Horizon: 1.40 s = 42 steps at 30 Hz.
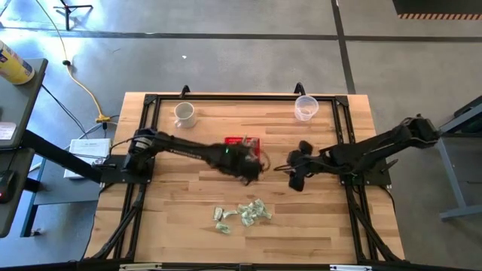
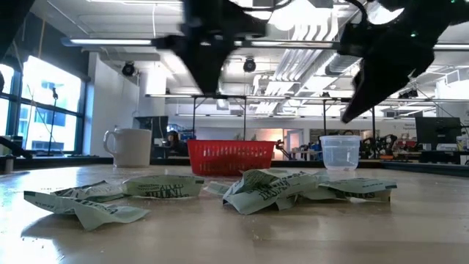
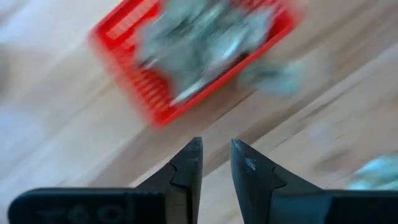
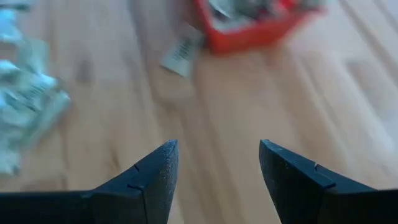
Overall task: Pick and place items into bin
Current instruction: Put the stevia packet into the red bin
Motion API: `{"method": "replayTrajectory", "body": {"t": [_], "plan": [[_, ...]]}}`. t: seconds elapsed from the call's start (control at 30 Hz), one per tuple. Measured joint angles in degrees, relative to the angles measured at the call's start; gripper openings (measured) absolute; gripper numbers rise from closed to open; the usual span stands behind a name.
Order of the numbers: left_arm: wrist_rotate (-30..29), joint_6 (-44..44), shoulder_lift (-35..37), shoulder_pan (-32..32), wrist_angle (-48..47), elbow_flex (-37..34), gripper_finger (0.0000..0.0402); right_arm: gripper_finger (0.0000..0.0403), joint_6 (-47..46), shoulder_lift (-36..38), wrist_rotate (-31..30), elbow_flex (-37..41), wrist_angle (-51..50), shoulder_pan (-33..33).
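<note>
The red basket (image 1: 242,142) stands mid-table, with pale green-and-white pieces (image 3: 205,43) inside it. One piece (image 3: 273,78) lies on the wood just outside its wall. Several more pieces (image 1: 242,212) lie in a loose pile near the front edge, also seen in the low view (image 2: 271,187). My left gripper (image 3: 216,144) hovers just in front of the basket (image 3: 186,62), its fingers a little apart with nothing between them. My right gripper (image 4: 217,146) hangs open over bare wood to the right of the basket (image 4: 255,25), also holding nothing.
A white mug (image 1: 184,114) stands at the far left of the table and a clear plastic cup (image 1: 305,108) at the far right. Black frame rails (image 1: 151,113) run along the table's sides. Bare wood lies between the basket and the pile.
</note>
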<state>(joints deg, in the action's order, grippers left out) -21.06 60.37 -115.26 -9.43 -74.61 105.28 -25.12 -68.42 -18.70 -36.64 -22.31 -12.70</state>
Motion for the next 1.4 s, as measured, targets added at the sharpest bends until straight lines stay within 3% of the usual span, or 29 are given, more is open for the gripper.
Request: {"method": "replayTrajectory", "body": {"t": [0.17, 0.23, 0.33, 0.53, 0.7, 0.87, 1.17, 1.27, 1.4], "plan": [[-7.1, 7.0, 2.6, -5.1, -13.3, -1.4, 0.0116, 0.0216, -1.2, -9.5, 1.7, -0.2, 16.9, -1.2], [-8.6, 7.8, 5.9, -6.0, -13.7, -4.7, 0.0114, 0.0216, -3.6, -13.3, 0.3, -1.2, 20.5, -1.9], [-8.1, 7.2, 12.7, -6.1, -8.3, -14.3, 0.0107, 0.0216, -5.7, -18.9, -2.6, -4.2, 22.7, -2.6], [-3.0, 1.5, 31.2, -6.9, 13.8, -36.9, 0.008, 0.0216, -5.9, -30.0, -3.3, -13.0, 21.1, -2.8], [-3.0, -2.5, 41.9, -7.6, 18.0, -46.4, 0.0061, 0.0216, -11.1, -37.2, -8.1, -20.8, 16.2, -2.6], [-2.2, -7.8, 47.1, -7.5, 17.3, -48.9, 0.0053, 0.0216, -18.0, -42.1, -8.2, -25.9, 9.9, -0.5], [-2.2, -17.1, 49.9, -7.5, 17.4, -48.9, 0.0051, 0.0211, -23.5, -45.2, -3.0, -26.9, 10.4, 3.8], [-2.1, -18.4, 50.2, -7.5, 17.0, -48.9, 0.0051, 0.0185, -23.6, -45.3, -2.7, -26.9, 10.4, 4.2], [-2.1, -18.6, 50.2, -7.5, 16.1, -48.9, 0.0051, 0.011, -23.8, -45.3, -1.9, -26.8, 9.6, 4.1]]}}
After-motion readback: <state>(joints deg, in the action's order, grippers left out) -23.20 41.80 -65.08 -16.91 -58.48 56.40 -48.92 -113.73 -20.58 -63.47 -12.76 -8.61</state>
